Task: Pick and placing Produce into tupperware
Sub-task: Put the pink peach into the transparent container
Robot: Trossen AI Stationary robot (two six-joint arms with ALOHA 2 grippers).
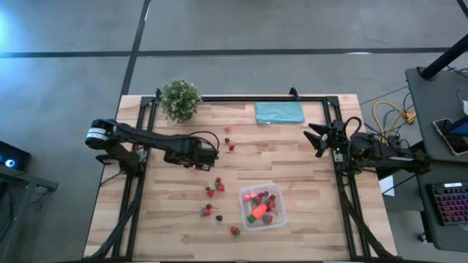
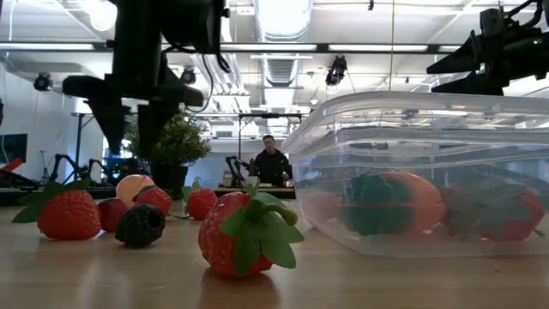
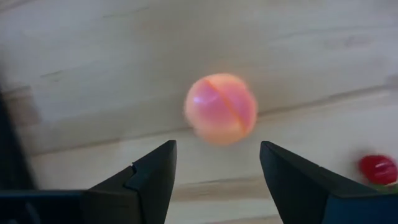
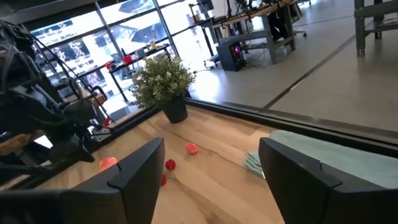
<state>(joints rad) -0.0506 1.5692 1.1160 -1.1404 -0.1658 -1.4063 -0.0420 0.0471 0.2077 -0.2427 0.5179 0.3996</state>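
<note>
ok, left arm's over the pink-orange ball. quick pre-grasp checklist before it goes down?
1. Left gripper open, empty: ok.
2. Pink-orange ball lined up with the gap between the fingers: ok in the left wrist view.
3. Ball free of neighbours: ok; the closest red piece lies apart from it.
4. Height above the ball: a few centimetres.
5. Tupperware uncovered, room left inside: ok, a few pieces in it.
6. Right gripper out of the way: ok, open, raised at the table's right edge.
</note>
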